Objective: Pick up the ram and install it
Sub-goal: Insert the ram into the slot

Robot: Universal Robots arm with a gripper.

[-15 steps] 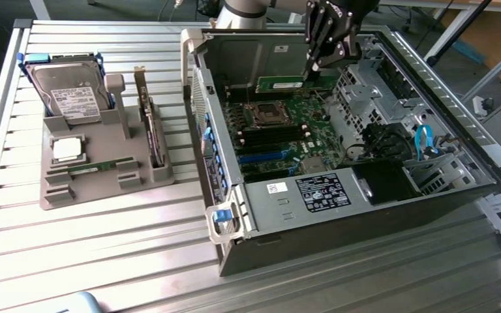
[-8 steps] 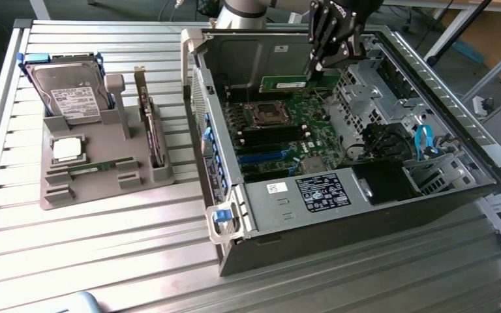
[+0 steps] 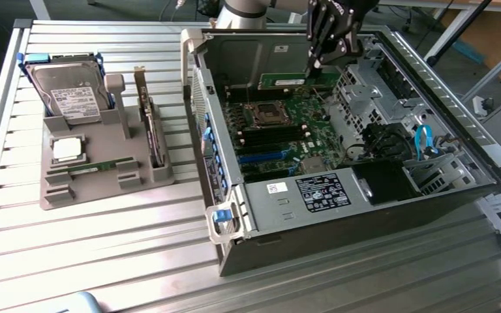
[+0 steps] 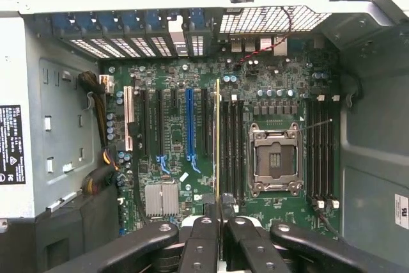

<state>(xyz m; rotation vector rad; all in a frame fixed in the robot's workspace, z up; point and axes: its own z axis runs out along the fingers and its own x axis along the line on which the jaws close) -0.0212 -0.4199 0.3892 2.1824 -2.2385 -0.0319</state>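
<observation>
Install step: at the exterior view's upper centre, the gripper clamps the ram above the motherboard; seating needs its edge aligned with 1 memory slot.

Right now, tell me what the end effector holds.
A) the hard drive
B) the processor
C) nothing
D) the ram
D: the end effector is closed on the thin green ram, holding it over the motherboard.
</observation>
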